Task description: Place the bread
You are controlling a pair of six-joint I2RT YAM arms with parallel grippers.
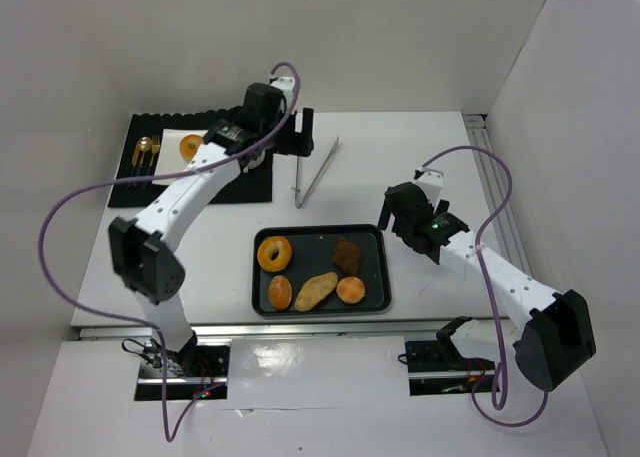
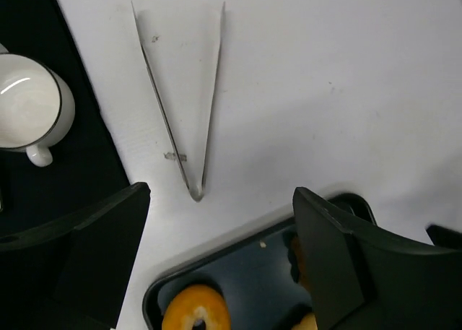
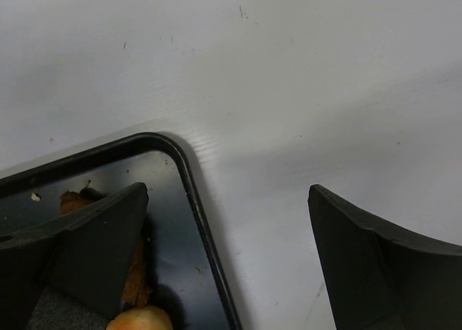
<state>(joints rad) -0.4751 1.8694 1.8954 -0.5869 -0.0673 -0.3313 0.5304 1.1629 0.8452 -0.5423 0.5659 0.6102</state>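
The bread (image 1: 189, 147), an orange-brown ring, lies on a white plate (image 1: 172, 137) on the black mat at the back left, partly hidden by my left arm. My left gripper (image 1: 303, 133) hangs well to the right of it, above the table by the metal tongs (image 1: 316, 172). In the left wrist view this gripper (image 2: 221, 194) is open and holds nothing. My right gripper (image 1: 391, 213) is open and empty too, at the tray's far right corner (image 3: 227, 193).
A black tray (image 1: 375, 267) at centre holds a yellower ring bread (image 1: 274, 253) (image 2: 196, 310), rolls and a dark pastry. A white cup (image 2: 29, 112) stands on the black mat (image 1: 225, 189), with gold cutlery (image 1: 145, 155) at the mat's left. Tongs (image 2: 182, 106) lie behind the tray.
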